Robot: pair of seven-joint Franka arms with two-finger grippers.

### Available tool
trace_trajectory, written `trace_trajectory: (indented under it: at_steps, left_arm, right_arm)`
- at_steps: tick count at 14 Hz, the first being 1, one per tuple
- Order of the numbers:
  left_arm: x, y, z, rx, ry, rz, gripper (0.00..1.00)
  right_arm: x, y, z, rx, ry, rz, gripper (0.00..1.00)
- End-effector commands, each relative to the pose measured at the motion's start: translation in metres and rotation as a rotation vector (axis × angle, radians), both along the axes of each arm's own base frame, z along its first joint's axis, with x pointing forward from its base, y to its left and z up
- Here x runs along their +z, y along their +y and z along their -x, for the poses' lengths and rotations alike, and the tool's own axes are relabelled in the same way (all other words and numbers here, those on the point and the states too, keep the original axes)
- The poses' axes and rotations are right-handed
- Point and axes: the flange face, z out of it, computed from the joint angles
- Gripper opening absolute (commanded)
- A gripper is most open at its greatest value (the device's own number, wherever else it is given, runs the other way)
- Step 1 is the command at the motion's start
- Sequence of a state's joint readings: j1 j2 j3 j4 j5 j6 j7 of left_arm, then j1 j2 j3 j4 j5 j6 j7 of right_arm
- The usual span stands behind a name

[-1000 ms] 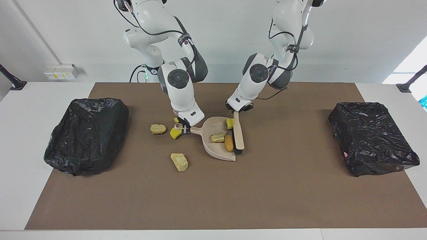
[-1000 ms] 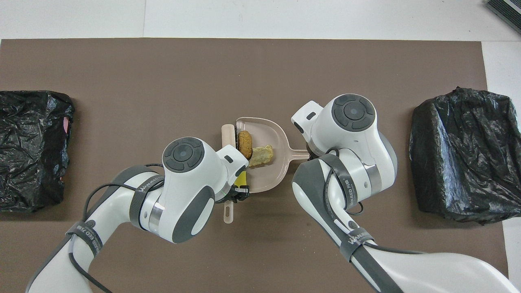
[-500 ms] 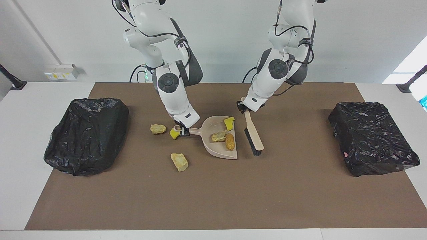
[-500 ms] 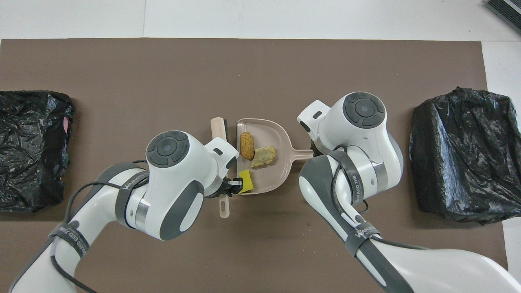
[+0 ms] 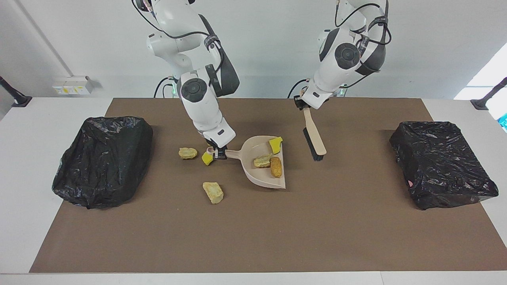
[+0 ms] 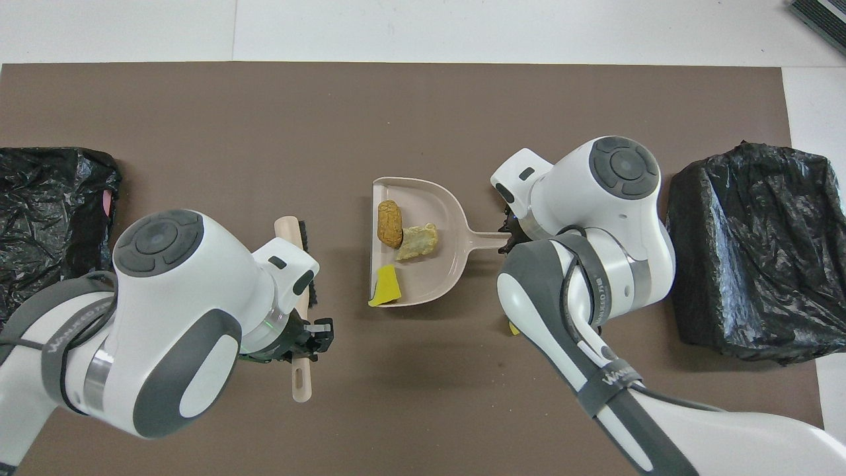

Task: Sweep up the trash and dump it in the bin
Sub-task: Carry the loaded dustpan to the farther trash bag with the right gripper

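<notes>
I see the dustpan point(image 5: 264, 162) mid-mat holding three trash pieces: a yellow wedge point(image 5: 275, 145) at the edge nearer the robots, a beige chunk point(image 5: 262, 161) and an orange chunk point(image 5: 275, 166) beside it. Right gripper point(image 5: 217, 153) is clamped on the pan's handle. Left gripper point(image 5: 302, 105) is closed on the brush point(image 5: 314, 137), raised over the mat toward the left arm's end. Loose on the mat toward the right arm's end: a second wedge point(image 5: 207, 158) clear of the raised handle, a tan lump point(image 5: 187, 152), a pale lump point(image 5: 213, 192). Two bins point(image 5: 103, 158) point(image 5: 441, 161) in black bags, contents hidden.
</notes>
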State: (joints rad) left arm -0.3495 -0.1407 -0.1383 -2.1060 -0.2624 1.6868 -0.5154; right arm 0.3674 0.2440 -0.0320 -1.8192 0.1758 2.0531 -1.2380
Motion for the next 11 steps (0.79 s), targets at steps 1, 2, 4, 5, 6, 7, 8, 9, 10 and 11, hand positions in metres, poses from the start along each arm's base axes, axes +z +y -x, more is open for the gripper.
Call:
trace_trajectory:
  at_steps: [1,2,4,5,6,7,8,9,10,11]
  left_arm:
    - [-0.015,0.004,0.052,-0.026,-0.025,-0.033,0.00]
    - [-0.018,0.000,0.065,-0.038,-0.060,-0.025,0.00]
    - [-0.028,-0.021,0.079,-0.032,-0.112,-0.016,0.00]
    - [-0.047,-0.042,0.083,-0.022,-0.106,-0.030,0.00]
    - [-0.060,-0.057,0.088,-0.056,-0.110,-0.025,0.00]
    - [-0.064,-0.066,0.094,-0.079,-0.127,-0.015,0.00]
    - [-0.066,-0.071,0.100,-0.092,-0.132,-0.011,0.00]
    - [-0.068,-0.077,0.106,-0.105,-0.132,-0.013,0.00]
    - [-0.075,-0.085,0.113,-0.121,-0.121,-0.019,0.00]
    - [-0.081,-0.090,0.121,-0.135,-0.110,-0.023,0.00]
  right_arm:
    - [0.031,-0.040,-0.012,0.010,0.017,-0.021,0.00]
    - [0.039,-0.054,-0.016,0.011,0.029,-0.022,0.00]
    - [0.054,-0.091,-0.026,0.015,0.031,-0.027,0.00]
    - [0.057,-0.116,-0.030,0.025,0.040,-0.032,0.00]
    - [0.059,-0.141,-0.032,0.028,0.040,-0.034,0.00]
    - [0.061,-0.162,-0.034,0.035,0.033,-0.035,0.00]
    - [0.061,-0.183,-0.036,0.045,0.026,-0.037,0.00]
    - [0.060,-0.205,-0.036,0.053,0.022,-0.036,0.00]
    - [0.060,-0.224,-0.036,0.057,0.018,-0.037,0.00]
    - [0.060,-0.245,-0.035,0.058,0.013,-0.040,0.00]
